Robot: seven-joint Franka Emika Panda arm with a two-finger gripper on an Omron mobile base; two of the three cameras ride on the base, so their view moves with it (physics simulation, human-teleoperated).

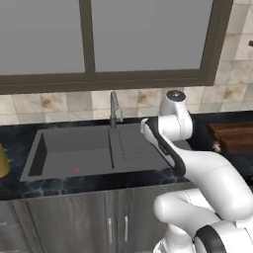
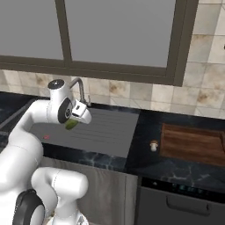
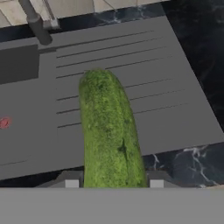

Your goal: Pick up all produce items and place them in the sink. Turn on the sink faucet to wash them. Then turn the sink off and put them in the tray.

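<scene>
Left base view first: the white arm bends up over the right end of the sink (image 1: 64, 148), its hand turned away, so the fingers cannot be made out here. The dark basin sits in the black marble bench (image 1: 29, 188) with nothing in it beyond a small red drain mark (image 1: 77, 169). The faucet (image 1: 114, 108) stands at the back rim, between basin and ridged drainboard. At the right edge lies the wooden tray (image 1: 234, 136), with the small tan mushroom (image 1: 216, 147) on the bench just beside its near left corner.

Right base view: the gripper (image 2: 74, 121) hangs above the drainboard, and the green cucumber (image 2: 71, 125) pokes out below it, clear of the surface. The mushroom stands upright on the bench, just left of the tray and well apart from the sink. The tray carries nothing.

Hand view: here is the grip itself. The fingers (image 3: 71, 180) stand partly apart, one on each side of the cucumber, clamped on its near end. The cucumber runs away from the camera over the ridged drainboard, its far tip pointing toward the base of the faucet. The basin lies off to the left.
</scene>
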